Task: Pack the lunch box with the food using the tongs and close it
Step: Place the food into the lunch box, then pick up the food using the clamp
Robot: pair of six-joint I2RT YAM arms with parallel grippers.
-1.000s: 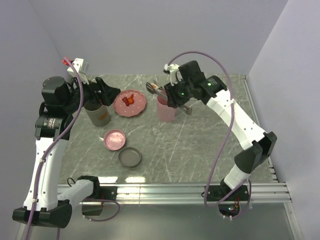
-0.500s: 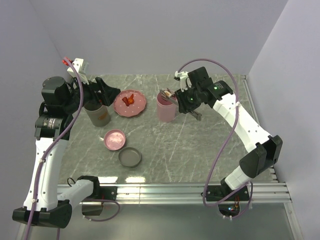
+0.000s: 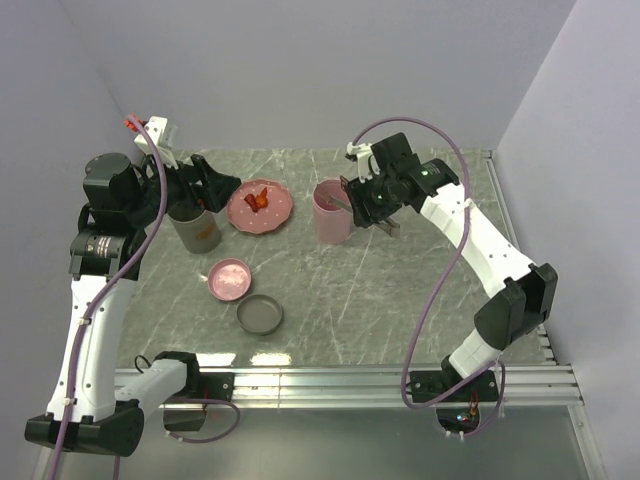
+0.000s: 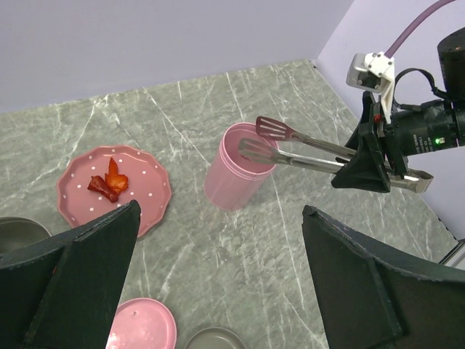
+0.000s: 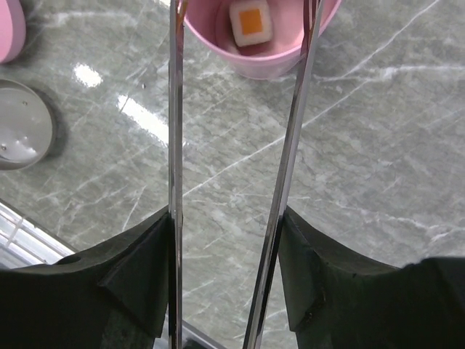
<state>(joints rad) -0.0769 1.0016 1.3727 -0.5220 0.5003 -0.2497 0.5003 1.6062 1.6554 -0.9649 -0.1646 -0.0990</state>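
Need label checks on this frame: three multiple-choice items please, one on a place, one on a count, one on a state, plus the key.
1. Where is the white cube with the orange top?
A. on the dotted plate
B. in the grey cup
C. inside the pink cup

2. How many lids lie loose on the table?
A. one
B. two
C. three

3. How are the tongs?
A. held by the right gripper, tips apart and empty
B. lying on the table
C. clamped on a red strip

Key:
1 C: the right wrist view shows the cube at the cup's bottom.
2 B: a pink lid and a grey lid lie near each other.
3 A: the jaws clasp both tong arms, with the tips spread above the cup.
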